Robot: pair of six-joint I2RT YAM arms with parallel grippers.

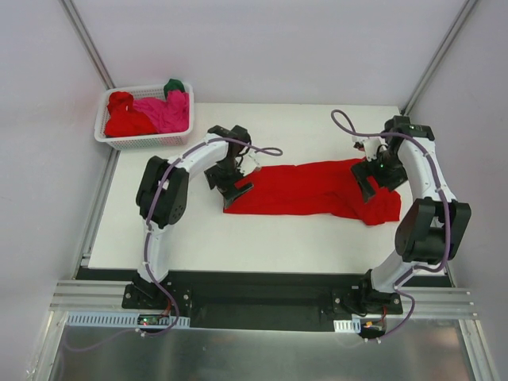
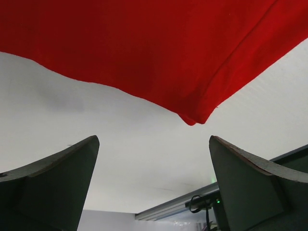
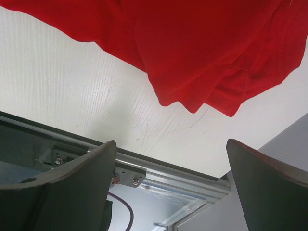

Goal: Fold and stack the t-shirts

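I look down on a white table [image 1: 238, 242] closed in by plain pale walls [image 1: 262, 48], with a grey metal post [image 1: 86, 44] rising at each rear corner. The light is soft and even. A black plate [image 1: 262, 290] and aluminium rails [image 1: 87, 298] run along the near edge.

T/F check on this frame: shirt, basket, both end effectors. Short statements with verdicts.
1. A red t-shirt lies spread on the table. True.
2. The left end effector is shut on it. False: it is open, with the shirt's corner lying ahead of its fingers.
3. The white basket holds a pink t-shirt. True.
4. The right end effector holds the pink t-shirt. False: it is open and empty, near the red t-shirt's end.
5. The white basket stands at the far right. False: it stands at the far left.
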